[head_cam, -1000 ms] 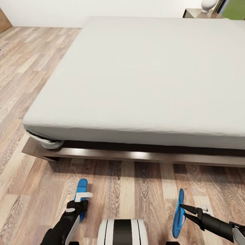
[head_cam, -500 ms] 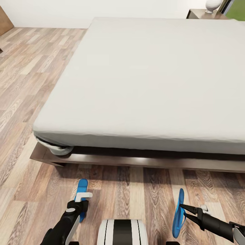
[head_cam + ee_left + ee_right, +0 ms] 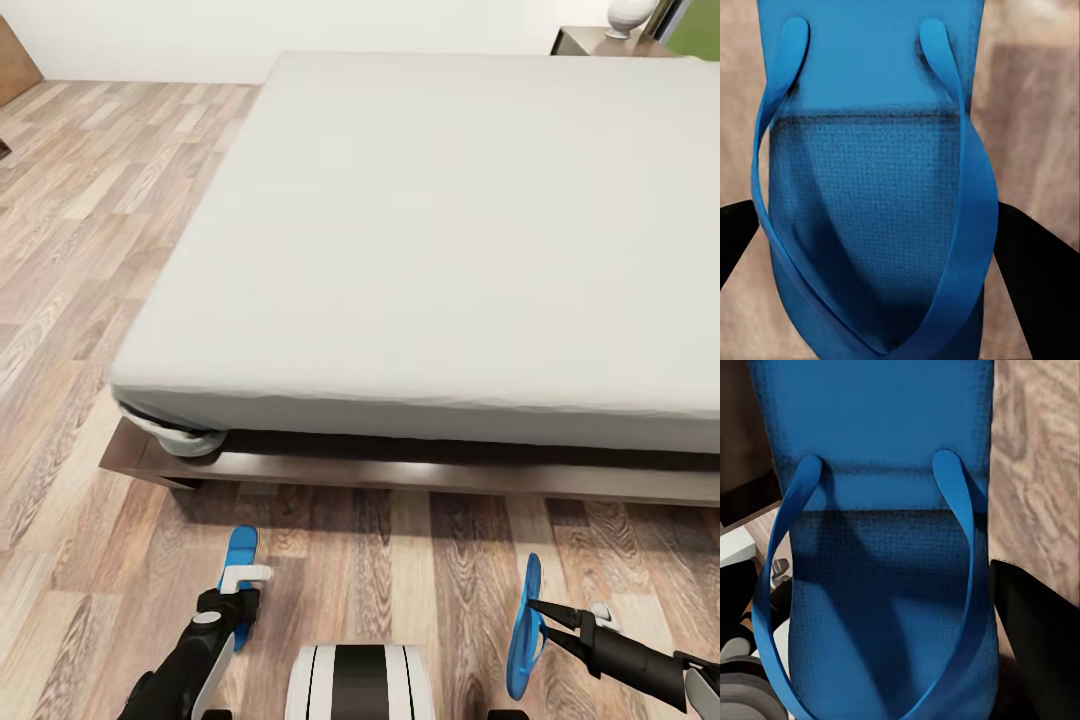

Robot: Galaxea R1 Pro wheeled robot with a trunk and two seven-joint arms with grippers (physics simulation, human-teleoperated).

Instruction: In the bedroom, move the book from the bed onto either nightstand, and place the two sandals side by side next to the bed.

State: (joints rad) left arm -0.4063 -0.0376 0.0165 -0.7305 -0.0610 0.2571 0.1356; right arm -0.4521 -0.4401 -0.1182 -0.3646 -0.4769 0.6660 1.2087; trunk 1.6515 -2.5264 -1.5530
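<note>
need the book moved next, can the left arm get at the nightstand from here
Probably not: the nightstand sits beyond the bed's far corner, and the left claw already holds a sandal.

wood-plank floor (image 3: 90,200), white wall (image 3: 150,35)

Large low bed with pale grey-white mattress (image 3: 450,230): right side cut off by the picture's edge, dark wooden platform (image 3: 400,470) likewise running out at the right. Low dark brown nightstand (image 3: 590,42) at the far corner: only a sliver visible, the rounded white object (image 3: 628,14) on it cropped and too small to identify. Bright blue flat sandal (image 3: 238,580) at the left arm: middle hidden behind the gripper; in both wrist views each sandal's ends run past the picture's edges.
</note>
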